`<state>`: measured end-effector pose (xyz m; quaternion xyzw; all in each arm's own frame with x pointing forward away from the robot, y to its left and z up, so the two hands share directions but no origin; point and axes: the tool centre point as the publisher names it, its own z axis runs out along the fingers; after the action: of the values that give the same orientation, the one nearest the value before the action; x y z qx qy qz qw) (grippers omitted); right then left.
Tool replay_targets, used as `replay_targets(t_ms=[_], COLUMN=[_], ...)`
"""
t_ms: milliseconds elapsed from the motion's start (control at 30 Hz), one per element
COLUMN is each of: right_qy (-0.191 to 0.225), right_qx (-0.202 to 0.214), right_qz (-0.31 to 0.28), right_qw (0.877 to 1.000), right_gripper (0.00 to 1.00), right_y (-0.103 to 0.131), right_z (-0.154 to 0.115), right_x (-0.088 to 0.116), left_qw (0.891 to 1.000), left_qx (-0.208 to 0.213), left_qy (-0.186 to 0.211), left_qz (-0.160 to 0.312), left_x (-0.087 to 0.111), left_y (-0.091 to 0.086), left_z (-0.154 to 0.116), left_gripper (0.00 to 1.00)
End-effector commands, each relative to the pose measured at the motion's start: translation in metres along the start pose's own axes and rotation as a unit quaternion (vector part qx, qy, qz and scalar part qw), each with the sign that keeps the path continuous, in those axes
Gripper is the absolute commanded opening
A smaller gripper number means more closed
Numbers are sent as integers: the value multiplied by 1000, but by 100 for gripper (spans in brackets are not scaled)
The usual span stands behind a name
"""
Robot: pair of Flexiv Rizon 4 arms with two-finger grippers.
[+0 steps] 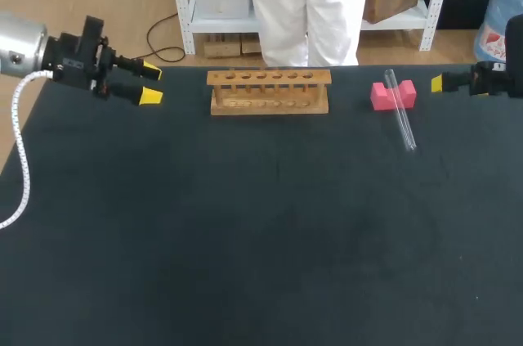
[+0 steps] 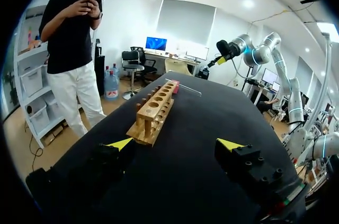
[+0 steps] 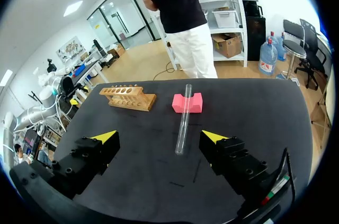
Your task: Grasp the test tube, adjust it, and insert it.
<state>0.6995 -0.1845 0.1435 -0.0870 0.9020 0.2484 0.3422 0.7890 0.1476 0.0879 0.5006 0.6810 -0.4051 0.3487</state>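
A: Progress?
B: None yet. Tube [image 1: 400, 111] lies upper right in head view, one end leaning on pink block [image 1: 393, 95], untouched.
A: Grippers?
B: Left gripper [image 1: 151, 83], upper left, spread, empty. Right gripper [image 3: 159, 137], right edge, spread, empty. Rack [image 1: 270, 91] holes vacant; grasp, adjust, insert all remain

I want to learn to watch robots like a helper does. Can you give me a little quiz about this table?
1. True or false: the glass tube lies across the pink block.
2. What is in the holes of the wooden rack? A: one tube. B: nothing. C: a pink block.
3. Fill in: the left gripper and the right gripper are both ____.

Key: 1 true; 2 B; 3 open.
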Motion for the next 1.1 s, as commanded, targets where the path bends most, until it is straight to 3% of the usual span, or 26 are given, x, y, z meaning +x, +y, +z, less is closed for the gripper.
replay_targets(t_ms=[33,500,733,1100], right_qy=[0,0,28,40], right_qx=[5,5,121,226], right_qz=[0,0,-30,-68], right_qw=[1000,1000,992,971], right_gripper=[100,100,100,100], right_y=[2,2,-8,-17], right_z=[-1,-1,18,62], right_x=[0,0,-5,-11], left_qw=[1000,1000,1000,1000], left_qx=[10,10,10,10], left_qy=[3,3,3,3], left_qz=[1,1,1,1], left_x=[-2,-2,-2,-2], left_y=[5,5,5,5], left_z=[2,2,2,2], left_gripper=[100,100,100,100])
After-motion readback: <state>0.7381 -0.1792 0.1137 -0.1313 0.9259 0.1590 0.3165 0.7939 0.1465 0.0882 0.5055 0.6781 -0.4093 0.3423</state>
